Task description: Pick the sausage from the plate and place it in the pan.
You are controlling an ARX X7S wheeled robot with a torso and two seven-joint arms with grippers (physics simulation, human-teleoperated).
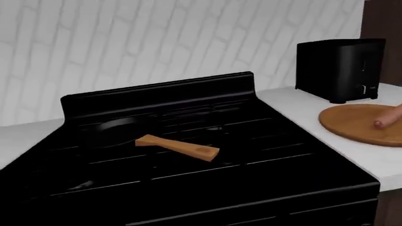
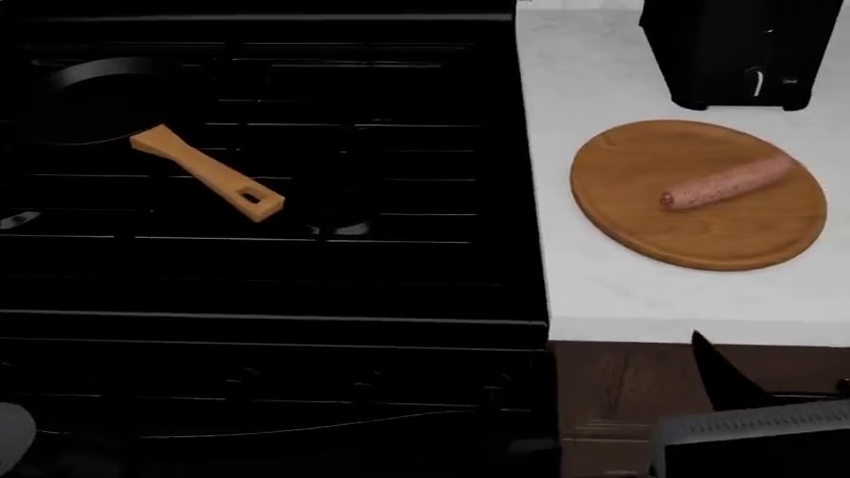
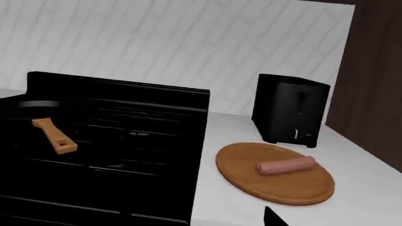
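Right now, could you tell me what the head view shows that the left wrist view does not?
Only the head view shows the whole sausage and the full plate. Only the left wrist view shows the tiled wall and the stove's raised back panel. Both show the pan with its wooden handle, the toaster and the white counter. Only the head view shows a pincer.

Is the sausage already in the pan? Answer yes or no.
No: in the head view the sausage lies on the plate on the counter, apart from the pan on the stove.
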